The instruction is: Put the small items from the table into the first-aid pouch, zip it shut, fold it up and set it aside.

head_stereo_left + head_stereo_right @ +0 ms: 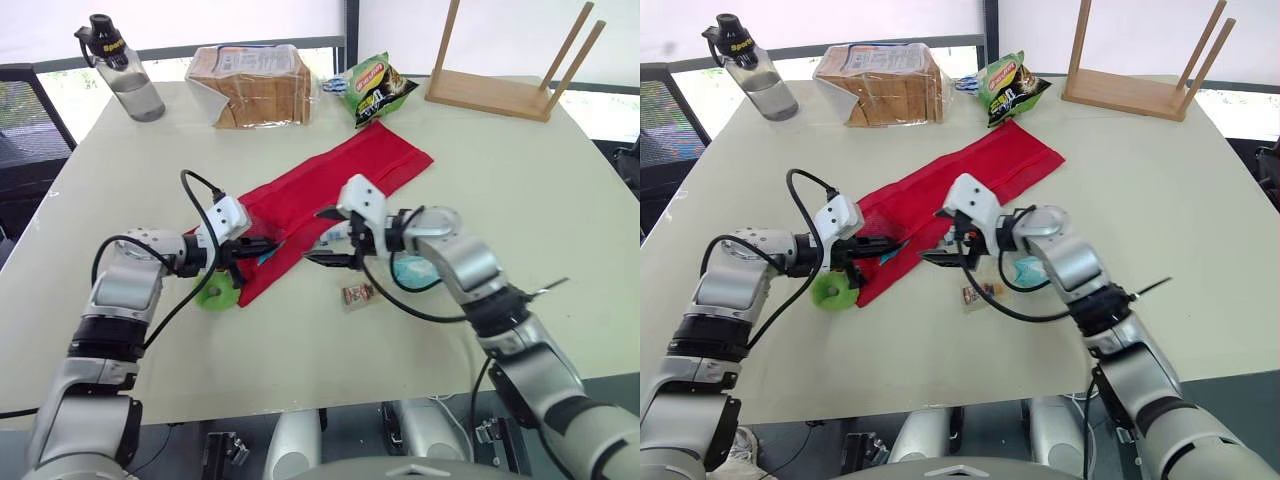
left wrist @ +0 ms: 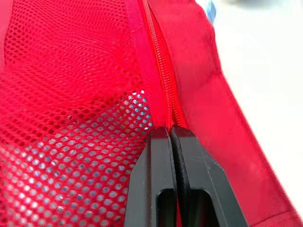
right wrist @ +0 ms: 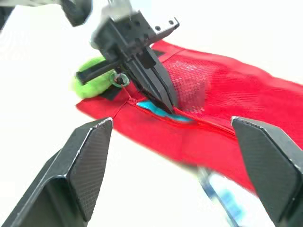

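Note:
The red first-aid pouch (image 1: 330, 185) lies diagonally across the middle of the table. My left gripper (image 1: 262, 245) is shut on its near edge beside the zipper (image 2: 161, 71), over the mesh panel (image 2: 71, 94). A blue item (image 3: 163, 112) shows inside the pouch at that spot. A green round item (image 1: 215, 293) lies by the pouch's near end, under my left gripper. My right gripper (image 1: 322, 237) stands open just right of the pouch edge, facing the left gripper, with nothing between its fingers. A small brown packet (image 1: 357, 294) and a light blue packet (image 1: 410, 270) lie on the table below it.
Along the far edge stand a water bottle (image 1: 125, 70), a bagged bread loaf (image 1: 258, 85), a green snack bag (image 1: 378, 90) and a wooden rack (image 1: 500, 85). The table (image 1: 520, 200) has bare room at right and near the front.

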